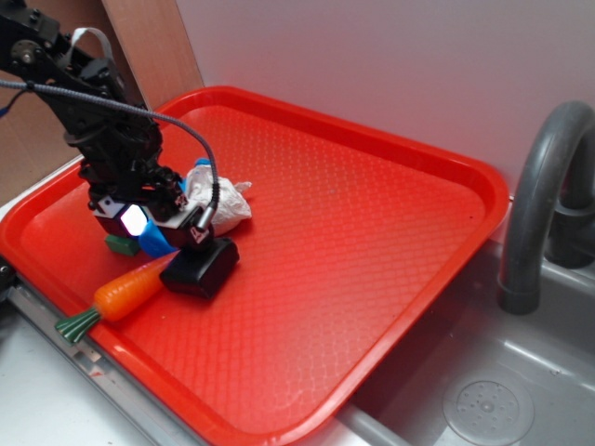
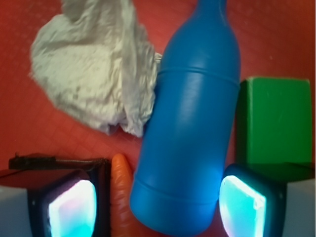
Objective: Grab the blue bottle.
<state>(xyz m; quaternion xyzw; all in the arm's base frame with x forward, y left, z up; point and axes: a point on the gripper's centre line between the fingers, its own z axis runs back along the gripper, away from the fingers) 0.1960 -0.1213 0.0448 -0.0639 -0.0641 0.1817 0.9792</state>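
On my exterior feed the arm (image 1: 88, 102) leans down over the left part of the red tray (image 1: 372, 242), and its gripper (image 1: 149, 218) sits low among a small cluster of things. Only a sliver of the blue bottle (image 1: 154, 243) peeks out beneath the gripper body there, just above the toy carrot (image 1: 130, 288), whose green top points toward the tray's near-left rim. A black rounded box (image 1: 200, 268) lies touching the carrot's tip, and a crumpled white cloth (image 1: 223, 203) rests just behind the gripper. A bit of the green block (image 1: 121, 244) shows at the gripper's left side.

My wrist view tells me more. The blue bottle (image 2: 190, 128) lies flat on the tray, its base toward the camera and its narrow neck pointing away, running out of the top of the frame. The two fingers (image 2: 242, 205) stand spread wide, one on each side of the bottle's base, their lit pads glowing. The right pad is just beside the bottle; I can't tell whether it touches. The left pad is apart from it, with the carrot's orange tip (image 2: 121, 192) in between. The cloth (image 2: 94, 64) lies against the bottle's left shoulder, and the green block (image 2: 274, 118) lies just beside its right flank.

A grey sink (image 1: 483, 390) with a curved faucet (image 1: 539, 195) sits right of the tray.
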